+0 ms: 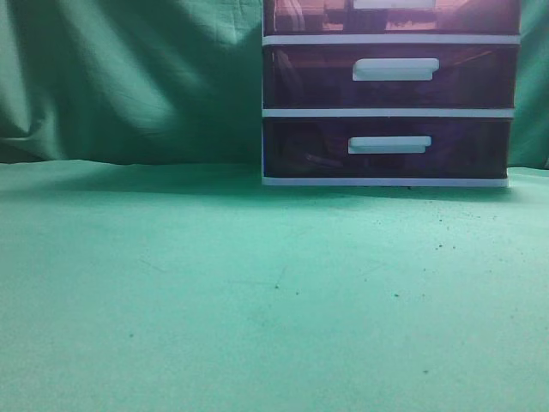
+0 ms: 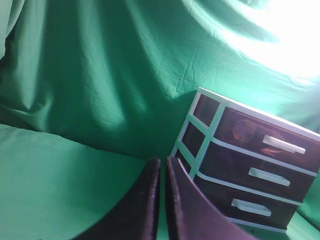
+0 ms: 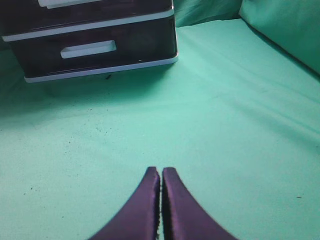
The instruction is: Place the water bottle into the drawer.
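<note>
The white-framed three-drawer unit [image 1: 390,112] stands at the back right of the green cloth. Its top drawer [image 1: 390,15], reddish-pink with a white bar handle, is closed and cut off by the frame's top edge. It also shows in the left wrist view [image 2: 270,140], with something rounded dimly visible behind its front. No water bottle shows plainly in any view. My left gripper [image 2: 162,162] is shut and empty, held up to the left of the unit. My right gripper [image 3: 161,172] is shut and empty above bare cloth, in front of the unit. Neither gripper shows in the exterior view.
Two darker purple drawers [image 1: 390,75] [image 1: 386,146] sit closed below the top one; the lowest also shows in the right wrist view [image 3: 90,49]. Green cloth [image 1: 214,283] covers the table and hangs as a backdrop [image 1: 129,77]. A bright glare fills the left wrist view's top right.
</note>
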Motion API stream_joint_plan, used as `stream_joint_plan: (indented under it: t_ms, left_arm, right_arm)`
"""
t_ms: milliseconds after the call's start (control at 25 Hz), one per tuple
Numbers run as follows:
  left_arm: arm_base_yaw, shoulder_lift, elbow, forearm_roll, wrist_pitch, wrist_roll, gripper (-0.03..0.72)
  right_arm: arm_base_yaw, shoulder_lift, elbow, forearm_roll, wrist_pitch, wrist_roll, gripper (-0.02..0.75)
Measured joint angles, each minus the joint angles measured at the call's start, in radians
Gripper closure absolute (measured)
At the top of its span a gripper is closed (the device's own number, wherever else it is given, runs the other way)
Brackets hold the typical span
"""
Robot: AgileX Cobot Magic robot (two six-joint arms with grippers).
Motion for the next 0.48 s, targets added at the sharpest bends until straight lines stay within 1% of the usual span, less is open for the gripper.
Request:
stream_joint_plan:
  t_ms: [320,360,480]
  left_arm:
    - [0.0,0.0,0.0,-0.004,-0.008,0.0,0.688]
    - [0.0,0.0,0.0,-0.026,-0.019,0.0,0.688]
    - [0.0,0.0,0.0,-0.181,-0.025,0.0,0.688]
  right_arm:
    - [0.0,0.0,0.0,0.0,0.0,0.0,0.738]
    - [0.0,0.0,0.0,0.0,0.0,0.0,0.738]
    - [0.0,0.0,0.0,0.0,0.0,0.0,0.738]
